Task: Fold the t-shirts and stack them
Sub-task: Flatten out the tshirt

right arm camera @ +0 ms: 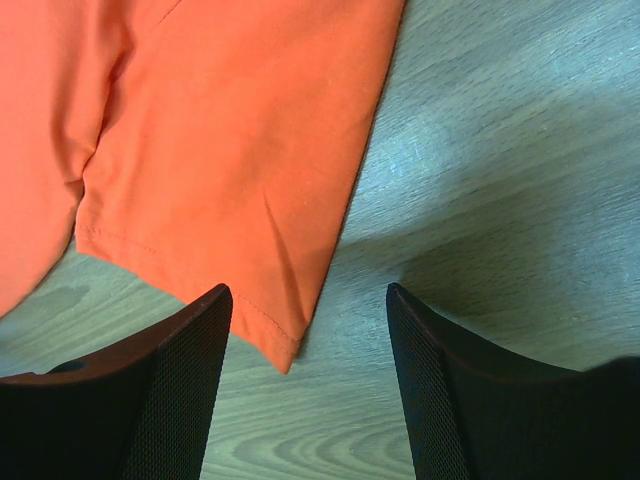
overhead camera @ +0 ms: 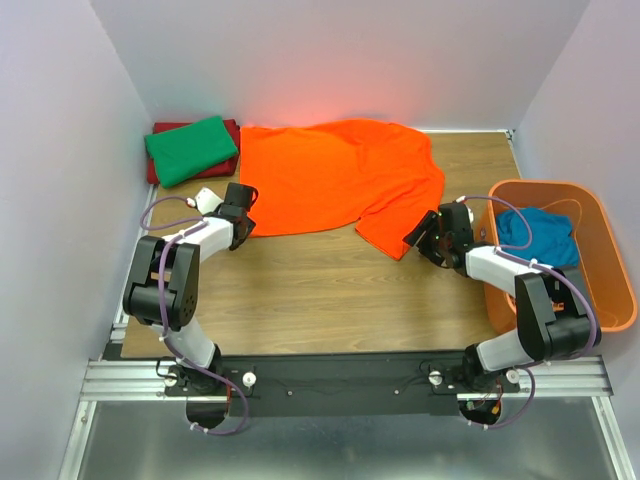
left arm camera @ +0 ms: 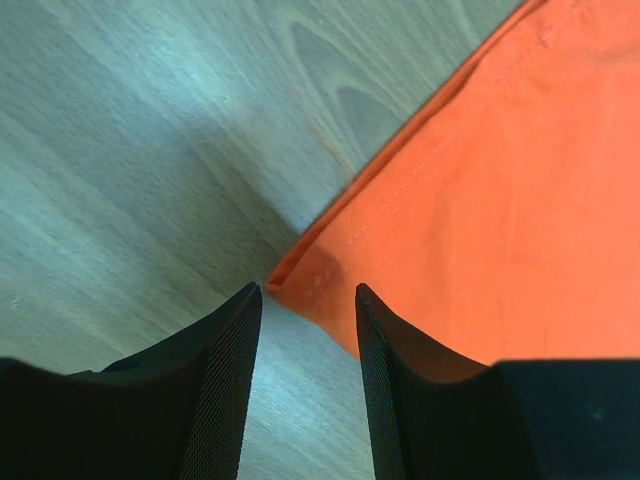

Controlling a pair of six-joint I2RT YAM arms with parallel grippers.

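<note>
A bright orange t-shirt (overhead camera: pixel 335 175) lies spread flat on the table's far half. My left gripper (overhead camera: pixel 243 212) is open at its near left corner; the left wrist view shows that corner (left arm camera: pixel 310 275) just beyond the gap between my fingers. My right gripper (overhead camera: pixel 420 237) is open at the sleeve's near corner (right arm camera: pixel 285 345), which lies between my fingers on the wood. A folded green t-shirt (overhead camera: pixel 190 150) rests on a folded dark red t-shirt (overhead camera: pixel 232 128) at the far left. A teal blue t-shirt (overhead camera: pixel 535 235) lies crumpled in the basket.
A rigid orange plastic basket (overhead camera: pixel 610 300) stands at the right edge. Pale walls close in the left, back and right sides. Bare wooden tabletop (overhead camera: pixel 330 290) lies between the orange t-shirt and the arm bases.
</note>
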